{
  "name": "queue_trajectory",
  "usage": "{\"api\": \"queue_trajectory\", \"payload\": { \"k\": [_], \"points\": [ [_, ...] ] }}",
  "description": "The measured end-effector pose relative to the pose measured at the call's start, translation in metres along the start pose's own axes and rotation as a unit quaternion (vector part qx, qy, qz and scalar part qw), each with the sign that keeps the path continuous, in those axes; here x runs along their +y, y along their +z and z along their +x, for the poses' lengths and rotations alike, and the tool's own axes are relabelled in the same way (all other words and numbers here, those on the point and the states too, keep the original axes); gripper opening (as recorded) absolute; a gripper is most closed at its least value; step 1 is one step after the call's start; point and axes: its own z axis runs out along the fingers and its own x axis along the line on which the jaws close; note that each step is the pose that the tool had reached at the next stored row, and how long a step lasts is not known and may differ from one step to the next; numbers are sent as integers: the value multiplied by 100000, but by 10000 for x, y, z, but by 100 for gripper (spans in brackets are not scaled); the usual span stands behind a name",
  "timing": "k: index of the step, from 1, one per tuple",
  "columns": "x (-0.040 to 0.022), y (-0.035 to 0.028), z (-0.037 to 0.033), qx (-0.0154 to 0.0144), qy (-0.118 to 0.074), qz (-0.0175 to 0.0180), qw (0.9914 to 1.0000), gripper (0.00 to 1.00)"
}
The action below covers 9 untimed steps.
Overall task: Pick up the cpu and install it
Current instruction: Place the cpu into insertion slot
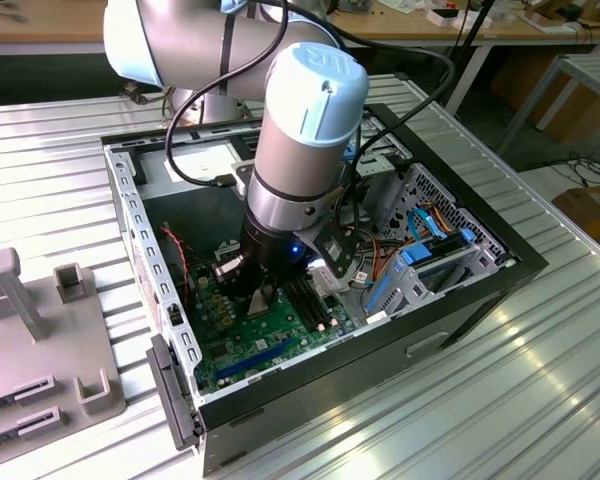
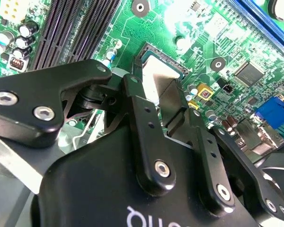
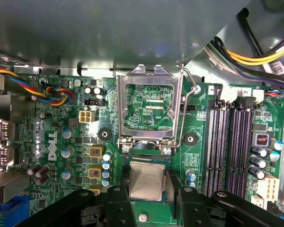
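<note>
The cpu, a small square chip with a silver top, lies level over the black socket on the green motherboard, which sits inside an open computer case. My gripper reaches down into the case, and its two black fingers are opening on either side of the chip. In the second wrist view the silver top shows between the fingers. The socket's metal frame is flipped up and open just beyond the chip, with its lever raised.
Black memory slots run beside the socket. Coloured cables and yellow wires hang near the case walls. A drive cage with blue cables fills the case's far end. A grey fixture stands at the exterior view's left.
</note>
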Motion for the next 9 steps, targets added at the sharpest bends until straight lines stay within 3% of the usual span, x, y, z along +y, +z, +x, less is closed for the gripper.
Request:
{"api": "queue_trajectory", "payload": {
  "k": [9],
  "points": [
    [0,-23,-14,81,13,164,100000,40]
  ]
}}
